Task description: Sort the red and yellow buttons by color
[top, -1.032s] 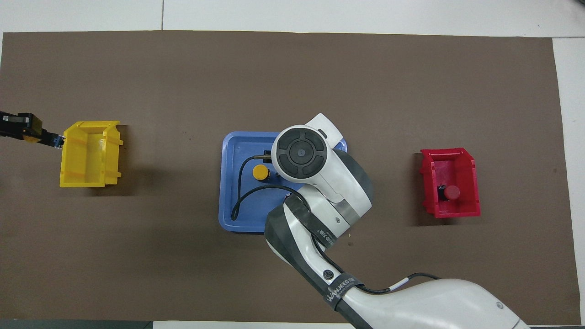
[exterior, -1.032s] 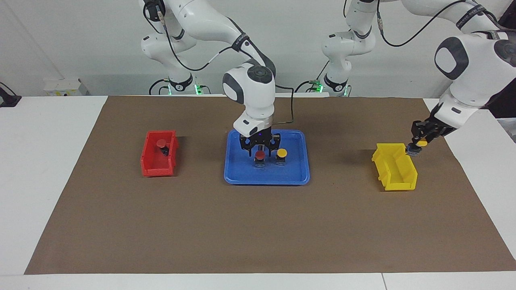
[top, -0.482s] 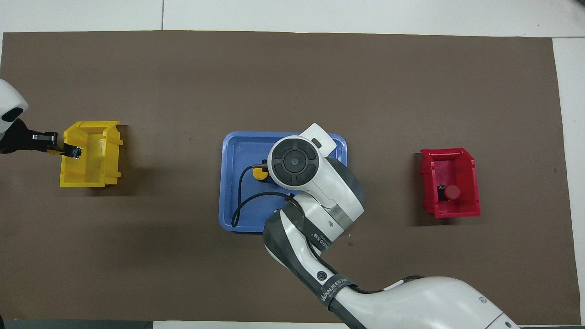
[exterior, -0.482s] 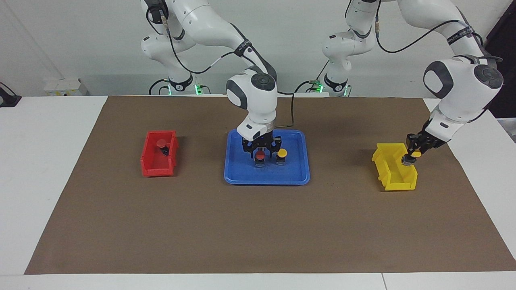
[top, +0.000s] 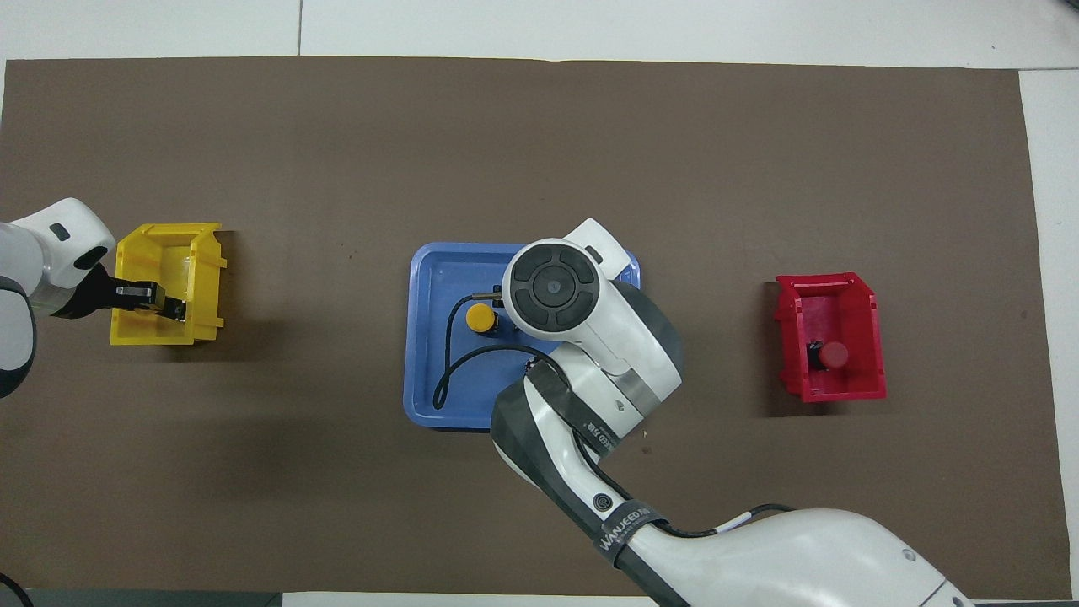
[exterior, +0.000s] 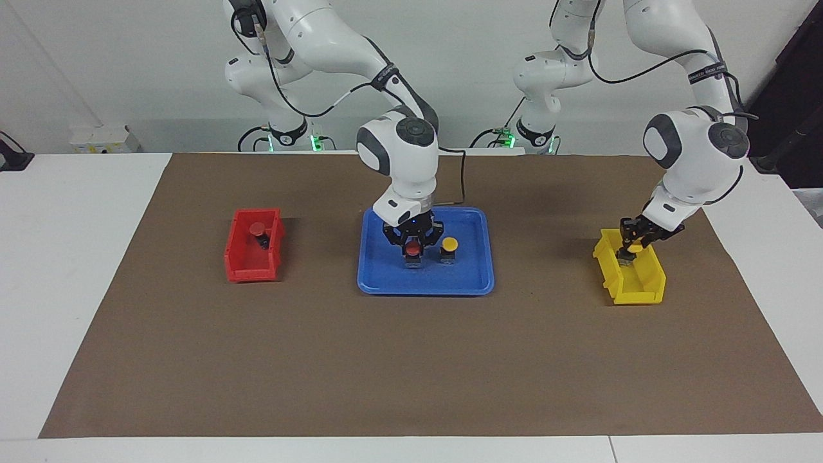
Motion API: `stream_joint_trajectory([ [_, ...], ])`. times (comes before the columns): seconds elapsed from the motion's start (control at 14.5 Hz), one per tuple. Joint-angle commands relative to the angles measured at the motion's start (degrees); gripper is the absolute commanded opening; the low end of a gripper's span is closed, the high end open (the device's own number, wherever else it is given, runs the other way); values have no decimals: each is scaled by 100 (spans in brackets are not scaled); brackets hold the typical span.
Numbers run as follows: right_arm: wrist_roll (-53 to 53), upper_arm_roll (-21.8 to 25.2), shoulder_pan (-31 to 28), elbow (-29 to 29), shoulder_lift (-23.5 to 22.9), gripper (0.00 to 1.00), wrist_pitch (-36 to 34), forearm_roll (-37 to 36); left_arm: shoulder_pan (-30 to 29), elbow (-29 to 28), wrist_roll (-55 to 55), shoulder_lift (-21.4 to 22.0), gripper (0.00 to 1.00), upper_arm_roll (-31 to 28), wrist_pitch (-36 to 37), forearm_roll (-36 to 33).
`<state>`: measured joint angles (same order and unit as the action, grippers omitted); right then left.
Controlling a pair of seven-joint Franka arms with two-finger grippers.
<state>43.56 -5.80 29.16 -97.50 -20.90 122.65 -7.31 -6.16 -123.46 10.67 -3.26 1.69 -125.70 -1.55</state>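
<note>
Facing view: my right gripper (exterior: 412, 246) is down in the blue tray (exterior: 472, 283), its fingers pressed against the sides of the red button (exterior: 413, 251) that stands there, so I am pinching it below the cap; the yellow button on the tray (exterior: 449, 248) stands just beside it, toward the left arm's end, apart from my fingers; my left gripper (exterior: 627, 251) hangs over the yellow bin (exterior: 643, 290) and pinches the second yellow button (exterior: 627, 253), whose cap barely shows between the fingers; the other red button (exterior: 258, 232) already lies in the red bin (exterior: 247, 271) toward the right arm's end of the table. To do this well, I judge that I should lift the red button straight up before swinging toward the red bin, so my finger does not knock its yellow neighbour; the left gripper should come lower inside the bin walls and only then let go, so the button does not bounce out. Overhead view: my right arm's wrist hides the right gripper and the red button it holds; only the yellow button on the tray (top: 480, 317) shows beside it on the blue tray (top: 426, 337); my left gripper (top: 164, 305) sits over the yellow bin (top: 202, 244), near the wall closest to the robots; the other red button (top: 830, 354) rests in the red bin (top: 872, 312).
</note>
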Motion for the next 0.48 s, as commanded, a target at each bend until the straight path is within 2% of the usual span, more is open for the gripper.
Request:
stream_joint_trajectory([
  [0.0,-791,-70,-760,154,575,24,-652,27,71,-232,-91,186,60,-46,-158,-135],
  [0.07,-1396,-70,-981,-100,909,24,-916,36,80,-5,-91,151,75,-46,-9,-135],
  [0.14,-1881,-70,-1279,-494,1330,25,-1005,71,106,389,-91,124,78,-46,436,-135],
  [0.28,-2978,-61,-1973,-1373,2078,25,-945,316,255,1530,-231,28,82,-37,1639,-65],
  [0.34,-3698,-61,-2359,-1682,2307,26,-884,448,430,1875,-649,-7,82,-11,2001,48],
  [0.41,-4332,-61,-2728,-1920,2458,27,-822,545,823,1991,-1315,-8,82,6,2057,128],
])
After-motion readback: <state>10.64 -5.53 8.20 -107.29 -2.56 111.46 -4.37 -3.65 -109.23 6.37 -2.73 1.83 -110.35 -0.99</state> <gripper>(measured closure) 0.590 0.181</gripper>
